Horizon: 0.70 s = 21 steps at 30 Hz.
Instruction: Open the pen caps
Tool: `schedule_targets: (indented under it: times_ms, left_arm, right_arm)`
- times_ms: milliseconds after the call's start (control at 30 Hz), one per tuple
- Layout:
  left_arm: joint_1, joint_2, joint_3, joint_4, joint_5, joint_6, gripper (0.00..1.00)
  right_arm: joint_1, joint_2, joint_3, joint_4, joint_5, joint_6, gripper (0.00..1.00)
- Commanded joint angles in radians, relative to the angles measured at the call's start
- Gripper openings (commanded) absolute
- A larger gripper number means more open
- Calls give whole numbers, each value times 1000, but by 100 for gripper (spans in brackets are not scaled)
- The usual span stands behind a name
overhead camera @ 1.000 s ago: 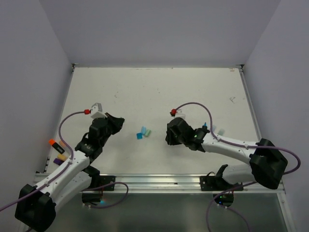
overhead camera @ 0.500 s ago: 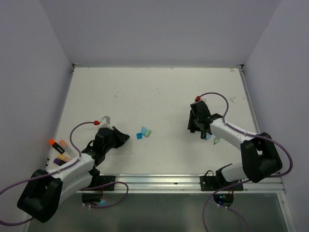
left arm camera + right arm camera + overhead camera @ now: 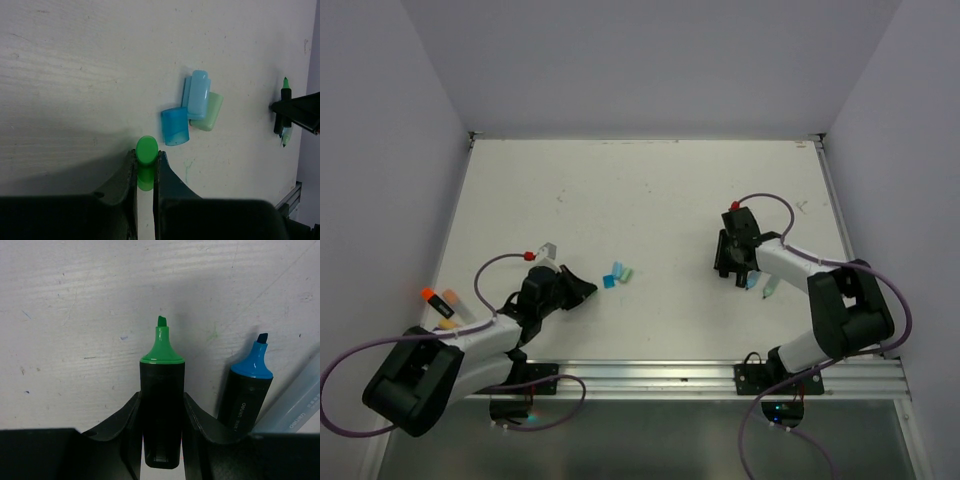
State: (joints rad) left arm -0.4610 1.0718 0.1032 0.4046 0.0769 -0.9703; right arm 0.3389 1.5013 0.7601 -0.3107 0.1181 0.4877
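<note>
My left gripper (image 3: 146, 157) is shut on a green pen cap (image 3: 147, 150), held low over the table near its front left (image 3: 577, 290). Just beyond it lie three loose caps in a cluster: blue (image 3: 175, 126), light blue (image 3: 198, 94) and mint (image 3: 210, 112). My right gripper (image 3: 161, 395) is shut on the black body of an uncapped green marker (image 3: 161, 410), whose tip (image 3: 161, 322) points away over the table. In the top view this gripper (image 3: 731, 266) is at the right of the table.
An uncapped blue marker (image 3: 245, 395) and a pale pastel marker body (image 3: 295, 405) lie right beside the held marker. Capped markers, one with an orange cap (image 3: 428, 295), lie along the table's left edge. A metal rail (image 3: 650, 375) runs along the near edge.
The left arm has drawn back toward the near edge with the green cap. The right arm has swung right with the green marker, down beside the other markers.
</note>
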Motion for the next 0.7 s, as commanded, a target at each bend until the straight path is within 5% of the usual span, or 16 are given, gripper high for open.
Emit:
schedule_targets:
  times_ms: [0,300,433,667]
  left_arm:
    - [-16,28,4,91,26,-19,0]
    - [-44,40,4,105,17,-34,10]
    - [-45,42,10,79,3,-36,34]
    - [-44,5,21,31,-15,-27,53]
  right_arm:
    - [-8,8,4,21,-8,-9,16]
    - [-8,-16,4,-24,37,-1,37]
    - [-11,-18,-4,-25,40,-1,45]
    - [-12,-26,1,-31,32,-9,52]
